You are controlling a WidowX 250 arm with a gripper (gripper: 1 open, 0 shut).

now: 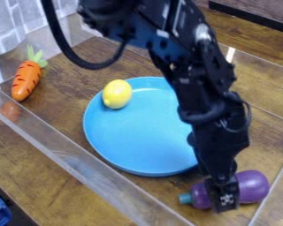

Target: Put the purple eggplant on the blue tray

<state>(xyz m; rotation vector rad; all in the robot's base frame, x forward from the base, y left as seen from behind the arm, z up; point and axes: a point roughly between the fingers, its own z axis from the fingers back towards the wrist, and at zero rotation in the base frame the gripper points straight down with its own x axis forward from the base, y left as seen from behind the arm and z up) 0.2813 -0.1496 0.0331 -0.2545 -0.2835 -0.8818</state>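
Note:
The purple eggplant point(253, 184) lies on the wooden table just past the blue tray's point(130, 141) lower right rim, its stem end pointing left. My gripper point(221, 194) has come down over the eggplant's middle, pointing steeply down. Its dark fingers stand spread, straddling the eggplant and hiding its middle part. The eggplant still rests on the table.
A yellow lemon point(117, 93) sits on the tray's upper left part. An orange carrot point(27, 77) lies on the table at the far left. A clear plastic wall point(73, 157) runs along the table's front edge. My arm point(186, 71) crosses above the tray.

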